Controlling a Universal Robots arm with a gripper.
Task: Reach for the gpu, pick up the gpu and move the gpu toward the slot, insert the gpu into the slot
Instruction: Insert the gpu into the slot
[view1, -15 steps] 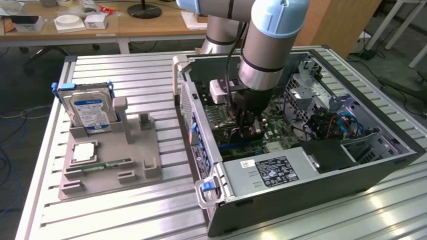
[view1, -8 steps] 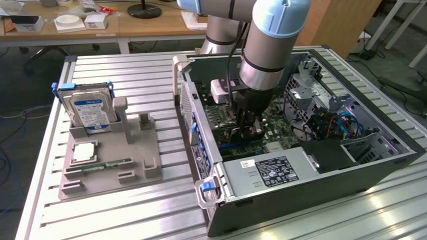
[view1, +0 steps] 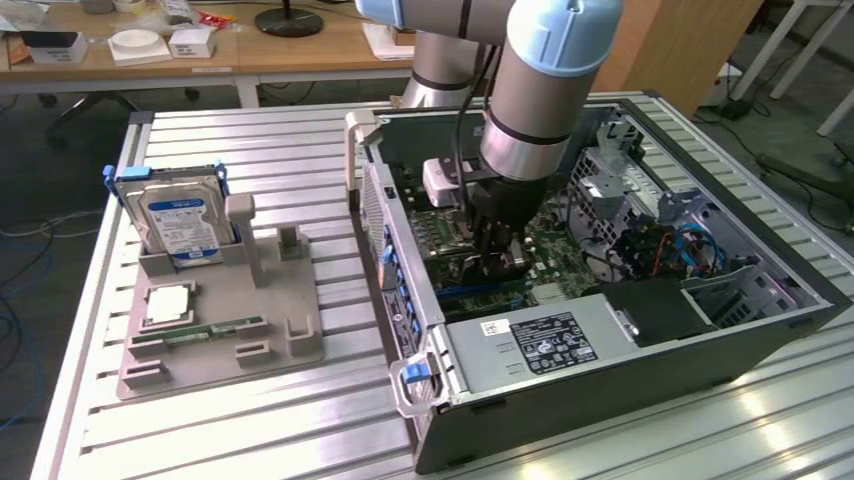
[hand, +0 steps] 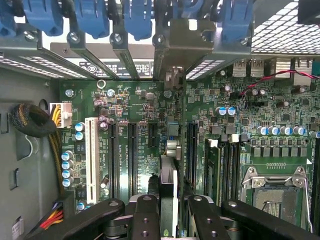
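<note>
While inside the case (view1: 747, 330), the tool (hand: 169, 210) grips the gpu (hand: 169, 170).

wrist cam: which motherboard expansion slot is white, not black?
The long white slot at the end of the row, beside the blue-topped capacitors and nearest the sleeved cable bundle. The other slots are black.

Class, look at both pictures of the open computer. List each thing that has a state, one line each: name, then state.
Black tower computer case: side panel off, interior exposed.
Thin green graphics card with silver bracket: edge-on, held between the tool's fingers over the motherboard slots.
Black two-fingered tool: shut on the card, inside the case.
Silver hard drive with blue label: upright in the grey holder.
Small green memory stick: standing on its long edge in the holder.
</note>
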